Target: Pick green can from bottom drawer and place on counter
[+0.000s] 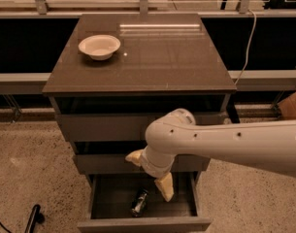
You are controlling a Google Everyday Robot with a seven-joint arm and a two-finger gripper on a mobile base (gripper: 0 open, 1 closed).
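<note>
Camera view looks down at a set of drawers from the front. The bottom drawer [143,224] is pulled out, and the green can [139,203] lies tipped over on its dark floor, near the middle. The robot's big white arm [225,142] comes in from the right, in front of the middle drawer. Its gripper [148,176] hangs over the open drawer, still well above the can, with its two pale fingers [164,187] spread wide and nothing between them. One finger points down, above and to the right of the can. Up on the shiny brown counter [162,57] sits a white bowl [99,46], near the back left corner.
</note>
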